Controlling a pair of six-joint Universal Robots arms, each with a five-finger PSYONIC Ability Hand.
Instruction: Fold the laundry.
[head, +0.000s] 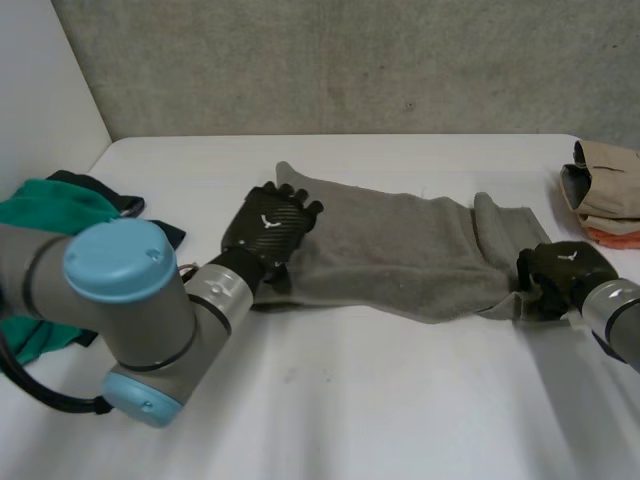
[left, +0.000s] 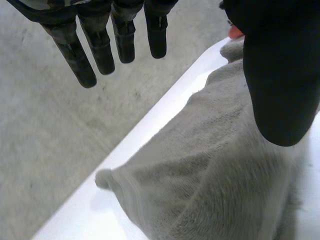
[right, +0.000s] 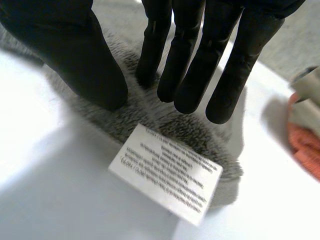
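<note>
A grey towel (head: 400, 245) lies stretched out across the white table (head: 350, 400). My left hand (head: 268, 228) is over the towel's left end. In the left wrist view its fingers (left: 100, 45) are straight and its thumb (left: 280, 75) is apart from them, above the towel (left: 225, 175), holding nothing. My right hand (head: 562, 272) is at the towel's near right corner. There its fingers (right: 200, 60) and thumb point down onto the pile (right: 150, 120), spread, with no cloth pinched. A white care label (right: 167, 172) lies flat at the fingertips.
A green cloth (head: 50, 205) lies heaped at the table's left edge behind my left arm. Folded beige and orange cloths (head: 605, 180) are stacked at the far right, close to my right hand; the orange one (right: 305, 145) lies beside the towel corner.
</note>
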